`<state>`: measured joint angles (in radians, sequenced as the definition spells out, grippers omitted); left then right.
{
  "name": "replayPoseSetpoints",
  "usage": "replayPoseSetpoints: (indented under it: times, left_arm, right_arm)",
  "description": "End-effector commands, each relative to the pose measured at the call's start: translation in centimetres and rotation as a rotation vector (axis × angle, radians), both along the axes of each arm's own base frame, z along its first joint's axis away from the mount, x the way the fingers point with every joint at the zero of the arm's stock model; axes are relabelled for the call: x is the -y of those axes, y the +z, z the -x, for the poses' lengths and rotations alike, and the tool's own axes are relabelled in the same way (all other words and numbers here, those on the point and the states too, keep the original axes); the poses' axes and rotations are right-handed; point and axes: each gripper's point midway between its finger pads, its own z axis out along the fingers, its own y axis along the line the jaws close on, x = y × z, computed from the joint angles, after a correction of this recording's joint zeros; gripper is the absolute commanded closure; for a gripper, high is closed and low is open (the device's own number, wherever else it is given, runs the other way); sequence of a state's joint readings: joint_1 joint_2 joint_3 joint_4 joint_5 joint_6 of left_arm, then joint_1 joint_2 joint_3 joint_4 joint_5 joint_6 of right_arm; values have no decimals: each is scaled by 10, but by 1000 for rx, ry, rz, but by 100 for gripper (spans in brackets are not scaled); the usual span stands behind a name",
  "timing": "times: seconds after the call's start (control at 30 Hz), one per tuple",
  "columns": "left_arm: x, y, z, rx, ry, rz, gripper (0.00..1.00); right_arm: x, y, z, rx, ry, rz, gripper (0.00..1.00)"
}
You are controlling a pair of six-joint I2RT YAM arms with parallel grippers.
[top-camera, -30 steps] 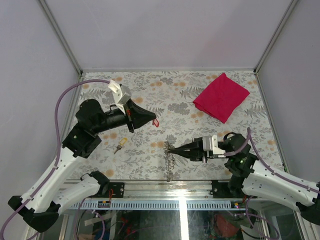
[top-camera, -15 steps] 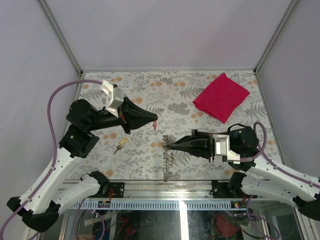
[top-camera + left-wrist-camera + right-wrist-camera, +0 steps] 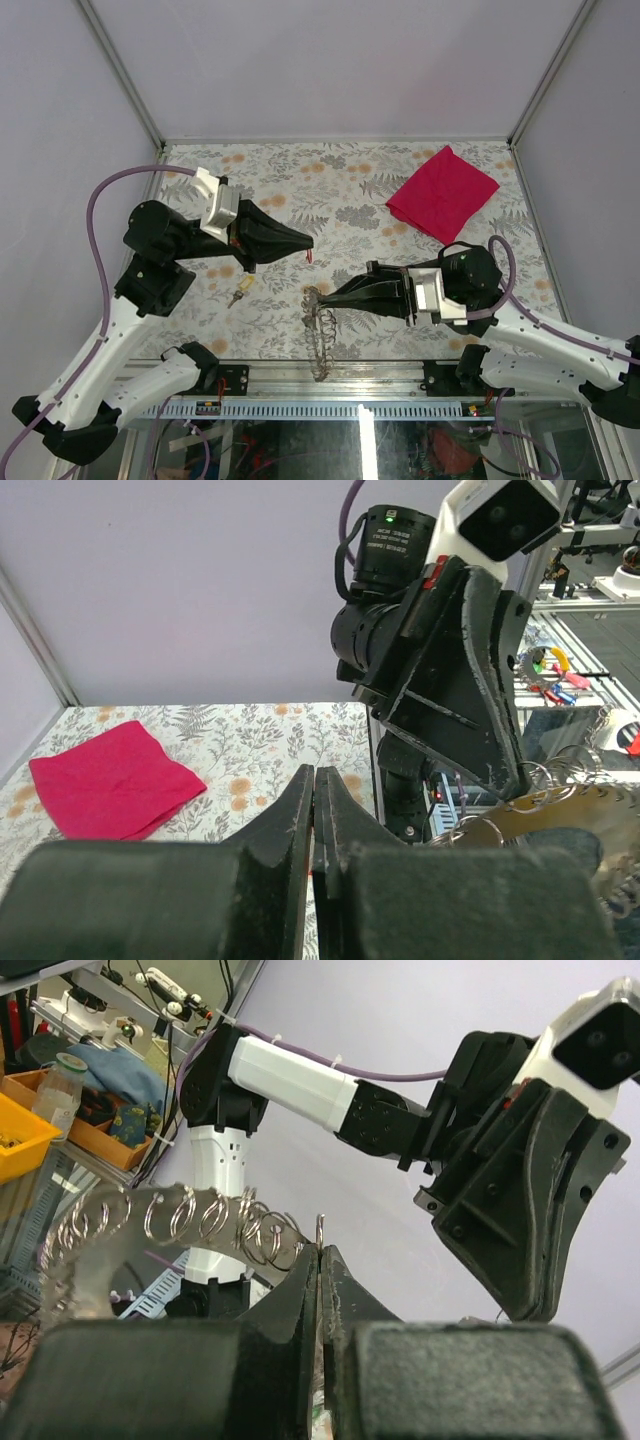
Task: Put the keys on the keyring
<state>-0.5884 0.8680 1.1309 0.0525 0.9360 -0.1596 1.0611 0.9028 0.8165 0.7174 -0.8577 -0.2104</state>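
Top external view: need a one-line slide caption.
Bimanual threading: left gripper pinches the red key facing the right gripper, which holds the keyring chain; the yellow key lies on the table.

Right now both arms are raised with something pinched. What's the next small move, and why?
Probably ease the left gripper toward the right gripper, lining the red key up with the keyring. Both grippers are shut on their parts, but the top view shows a gap between key and ring. The yellow key lies loose, for later.

The right gripper (image 3: 318,1256) pinches what looks like a keyring (image 3: 319,1228), linked rings (image 3: 190,1220) trailing toward the front.
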Motion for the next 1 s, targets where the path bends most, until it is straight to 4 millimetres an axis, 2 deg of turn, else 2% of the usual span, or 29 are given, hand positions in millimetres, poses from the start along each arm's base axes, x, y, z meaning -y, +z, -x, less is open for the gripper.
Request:
replayPoseSetpoints:
  times: [0.0,0.17,0.33,0.63,0.97]
  left_arm:
    - [-8,27,19,132,-37,49,100]
    - [-9,27,20,132,-35,40,100]
    - [-9,25,24,133,-51,33,100]
    - [-13,14,33,152,-77,2,100]
    - [-17,11,37,173,-72,-22,100]
  right_arm:
    - [11,48,7,48,1,-163,100]
    - [9,59,5,-68,41,-212,100]
    - [8,54,16,-102,145,-200,100]
    - [-4,41,23,-16,196,-121,100]
    - [-19,27,17,155,167,-33,100]
